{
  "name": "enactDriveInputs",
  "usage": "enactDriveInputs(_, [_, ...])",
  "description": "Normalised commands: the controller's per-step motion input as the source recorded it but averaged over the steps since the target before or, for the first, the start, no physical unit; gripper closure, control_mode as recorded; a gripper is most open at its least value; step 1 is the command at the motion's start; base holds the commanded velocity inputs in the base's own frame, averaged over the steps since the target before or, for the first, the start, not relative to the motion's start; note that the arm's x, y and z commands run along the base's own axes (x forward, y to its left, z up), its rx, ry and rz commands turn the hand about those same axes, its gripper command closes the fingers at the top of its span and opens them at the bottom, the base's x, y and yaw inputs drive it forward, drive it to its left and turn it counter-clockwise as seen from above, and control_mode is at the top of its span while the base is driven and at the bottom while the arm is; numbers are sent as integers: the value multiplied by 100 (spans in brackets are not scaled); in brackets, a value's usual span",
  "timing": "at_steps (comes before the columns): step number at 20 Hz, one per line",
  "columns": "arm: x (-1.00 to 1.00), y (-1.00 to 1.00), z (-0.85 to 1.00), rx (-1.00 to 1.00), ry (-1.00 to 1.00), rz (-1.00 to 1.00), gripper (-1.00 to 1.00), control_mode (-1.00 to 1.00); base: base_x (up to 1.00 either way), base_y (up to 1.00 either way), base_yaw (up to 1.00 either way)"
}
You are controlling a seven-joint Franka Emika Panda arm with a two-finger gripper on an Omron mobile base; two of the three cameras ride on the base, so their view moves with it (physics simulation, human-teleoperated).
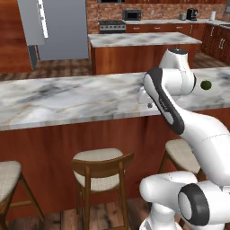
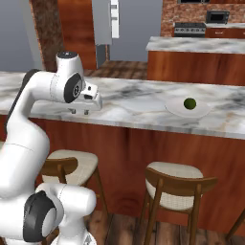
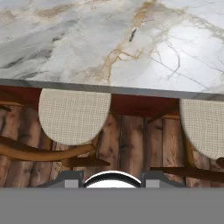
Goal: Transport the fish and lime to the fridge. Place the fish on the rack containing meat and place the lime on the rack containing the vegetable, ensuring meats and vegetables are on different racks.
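The lime (image 2: 190,103), a small dark green ball, rests on a pale round plate (image 2: 182,111) on the marble counter (image 2: 134,103); it shows too at the right of the left base view as the lime (image 1: 205,84). My gripper (image 2: 80,111) hovers just over the counter's near edge, well left of the lime, pointing down. Its fingertips (image 3: 73,178) stand apart with nothing between them, so it is open. The grey fridge (image 1: 63,27) stands far back across the kitchen, its door ajar. The fish is out of view, and the racks are hidden.
Wooden stools with woven seats (image 3: 73,114) stand under the counter's overhang (image 1: 96,168). A second marble island (image 1: 143,39) lies between the counter and the back wall. A stove and microwave (image 1: 131,15) line the brick wall.
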Motion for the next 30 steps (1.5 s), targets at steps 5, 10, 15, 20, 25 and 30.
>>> enactDriveInputs(5, [-79,-5,0,0,-17,-5,-100,-100,0,0,0])
enactDriveInputs(10, [-100,18,-12,-5,-11,0,-100,-100,0,0,0])
enactDriveInputs(15, [-94,14,1,-5,-12,0,-100,-100,0,0,0])
enactDriveInputs(20, [-63,0,42,0,-9,0,-100,-100,0,0,0])
enactDriveInputs(25, [-44,-1,50,0,-9,0,-100,-100,0,0,0])
enactDriveInputs(30, [-3,-8,21,0,-1,0,-100,100,-19,-26,-4])
